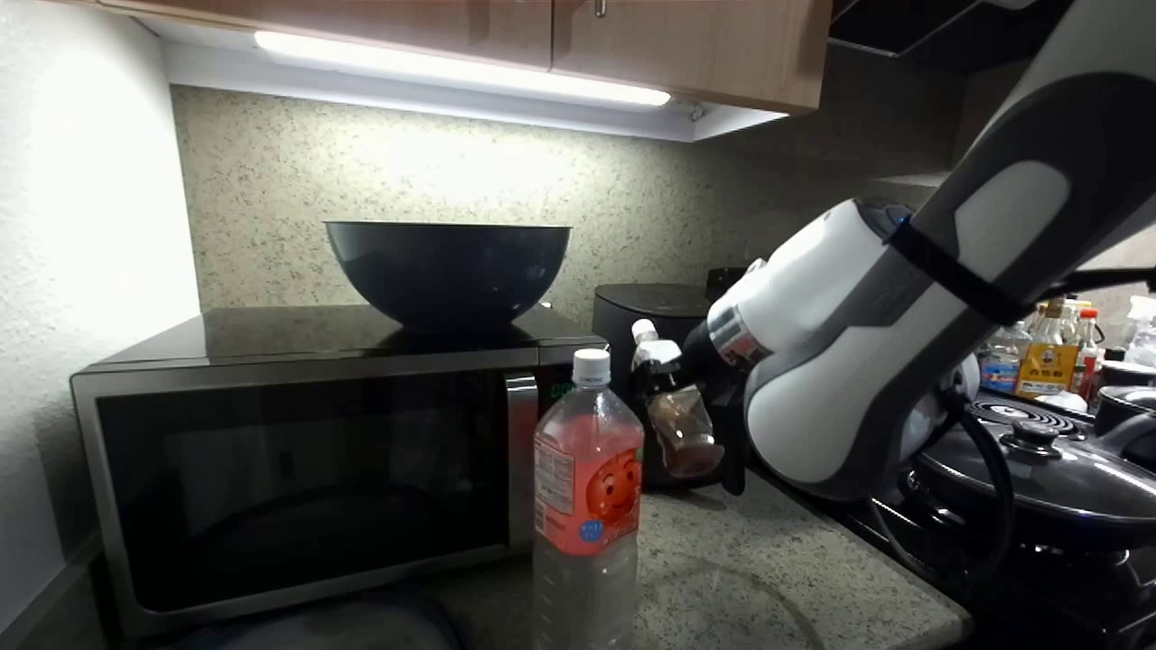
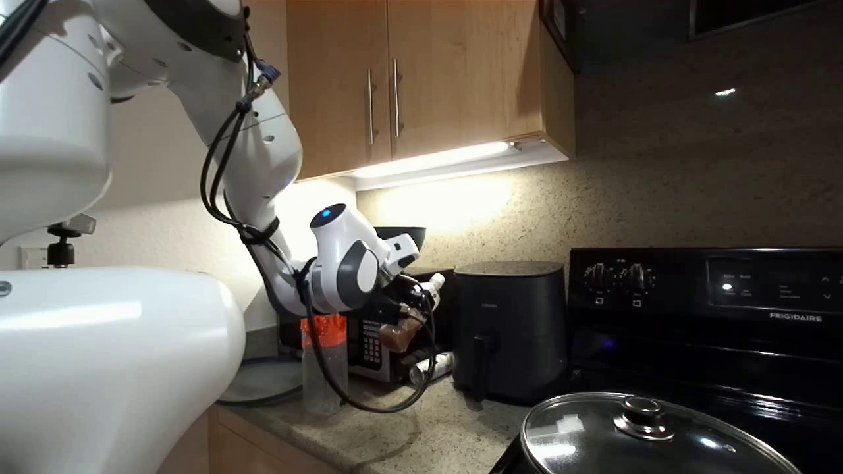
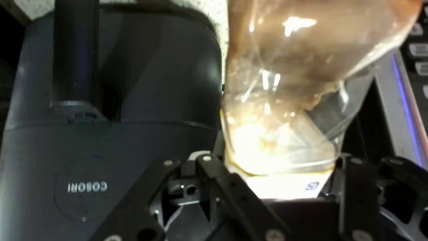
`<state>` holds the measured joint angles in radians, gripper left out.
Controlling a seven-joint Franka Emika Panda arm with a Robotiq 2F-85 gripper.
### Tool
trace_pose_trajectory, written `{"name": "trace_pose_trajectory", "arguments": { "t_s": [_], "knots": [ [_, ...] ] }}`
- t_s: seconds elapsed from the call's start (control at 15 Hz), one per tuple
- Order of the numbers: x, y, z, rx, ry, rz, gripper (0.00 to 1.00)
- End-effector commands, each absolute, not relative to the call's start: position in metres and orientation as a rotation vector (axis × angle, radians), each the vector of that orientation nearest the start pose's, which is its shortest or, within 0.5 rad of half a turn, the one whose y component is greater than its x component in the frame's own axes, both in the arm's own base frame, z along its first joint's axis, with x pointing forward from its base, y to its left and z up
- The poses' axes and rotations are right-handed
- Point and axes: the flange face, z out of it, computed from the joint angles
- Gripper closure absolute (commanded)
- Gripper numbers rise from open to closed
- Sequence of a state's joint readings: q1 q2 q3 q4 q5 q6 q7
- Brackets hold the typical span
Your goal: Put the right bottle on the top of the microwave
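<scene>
The right bottle, small and clear with a white cap and brownish liquid, shows in both exterior views. My gripper is shut around its upper part at the pale label. The bottle is held off the counter, tilted, with its cap end up. In the wrist view the bottle's lower body sticks out beyond the fingers; its cap is hidden there. The black microwave stands beside the gripper, its flat top higher than the bottle's base. In an exterior view the arm partly hides the microwave.
A dark bowl sits on the microwave top, toward its right. The larger red-label bottle stands in front. A black air fryer and a lying can are near the gripper. Cabinets hang above; a lidded pan is nearby.
</scene>
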<state>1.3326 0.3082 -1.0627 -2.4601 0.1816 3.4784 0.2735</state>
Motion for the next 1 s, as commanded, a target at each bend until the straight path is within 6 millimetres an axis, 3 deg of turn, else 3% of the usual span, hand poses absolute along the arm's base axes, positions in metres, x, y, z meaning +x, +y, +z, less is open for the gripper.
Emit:
{"name": "trace_pose_trajectory", "arguments": {
  "t_s": [0.0,0.07,0.27,0.33,0.4,0.6,0.93],
  "knots": [
    [0.518,0.139,0.363,-2.774,0.075,-1.427,0.74],
    [0.523,0.144,0.376,-2.756,0.071,-1.443,0.49],
    [0.521,0.141,0.367,-2.779,0.077,-1.418,0.49],
    [0.522,0.141,0.37,-2.774,0.071,-1.458,0.74],
    [0.527,0.143,0.377,-2.772,0.062,-1.504,0.74],
    [0.538,0.161,0.438,-2.694,0.019,-1.716,0.74],
    [0.516,0.193,0.528,-2.508,0.021,-2.023,0.74]
  ]
}}
